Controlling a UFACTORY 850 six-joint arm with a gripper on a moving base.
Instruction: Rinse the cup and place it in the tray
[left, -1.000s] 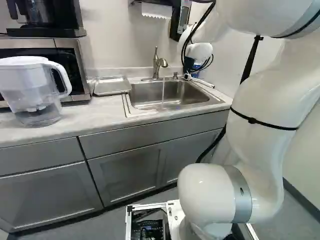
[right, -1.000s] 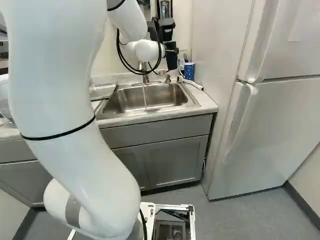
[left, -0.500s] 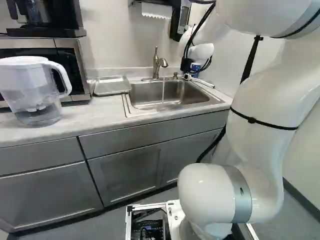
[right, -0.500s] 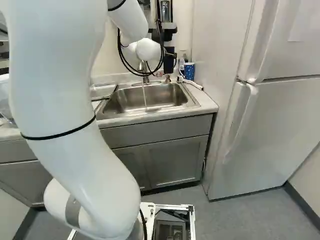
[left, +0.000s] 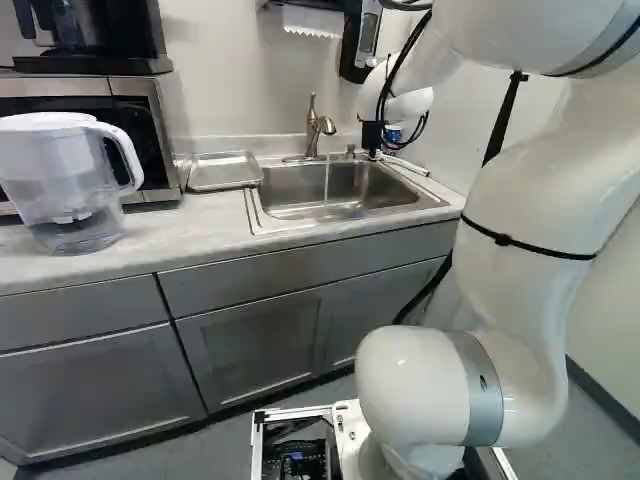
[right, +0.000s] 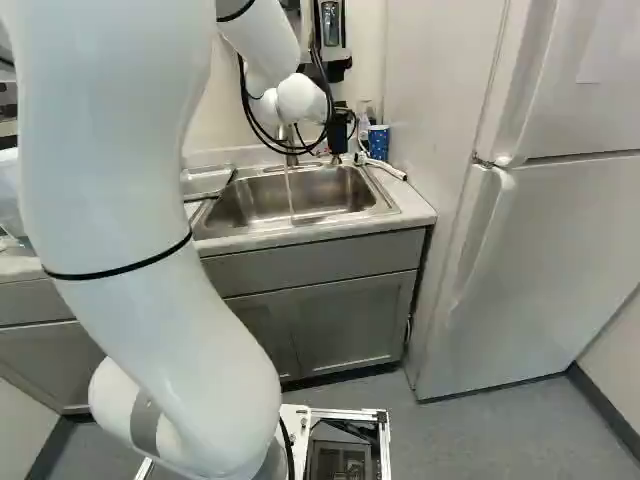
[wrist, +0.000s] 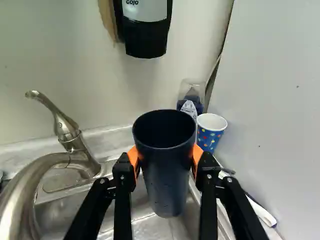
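The pincer (wrist: 165, 159) is part open, its two pads squeezing the dark cup (wrist: 164, 185), mouth up, beside the tap (wrist: 22, 185). Hold snugly, bring it slowly under the tap's water (right: 290, 190), and don't bump the tap.

bright, soft light leaves pale glints on the steel sink (left: 350, 186).

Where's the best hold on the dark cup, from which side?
Upper wall of the dark cup, just below the rim, from the side, jaws on opposite flanks, as now. It is mouth up and narrows toward its base, so that should leave the opening free.
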